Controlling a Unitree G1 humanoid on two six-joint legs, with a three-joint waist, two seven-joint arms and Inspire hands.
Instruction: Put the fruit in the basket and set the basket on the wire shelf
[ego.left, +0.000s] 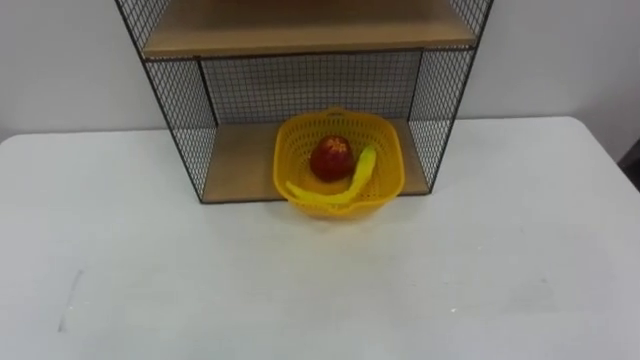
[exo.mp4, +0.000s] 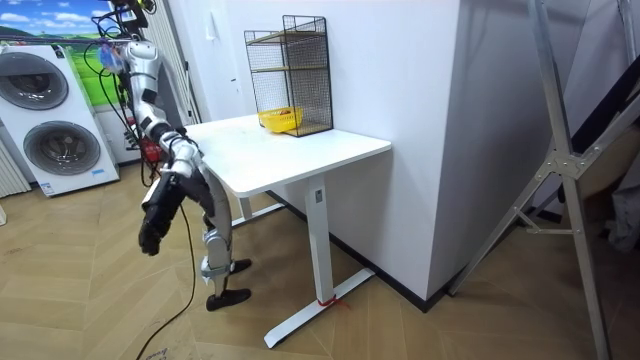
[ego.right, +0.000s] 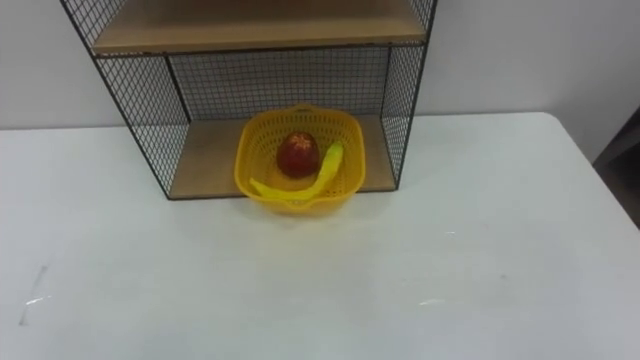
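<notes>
The basket (ego.left: 340, 206), holding apple (ego.left: 332, 157) and banana (ego.left: 358, 178), sits on the shelf's (ego.left: 235, 160) bottom board. Its rim juts past the front edge, so a nudge might tip it onto the bench (ego.left: 300, 290). The right hand (exo.mp4: 152, 232) hangs low, and I cannot tell how its fingers are set.

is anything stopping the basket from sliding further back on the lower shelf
Nothing visible: the yellow basket sits on the wire shelf's lower board, front rim overhanging, and nothing shows between it and the mesh back.
</notes>
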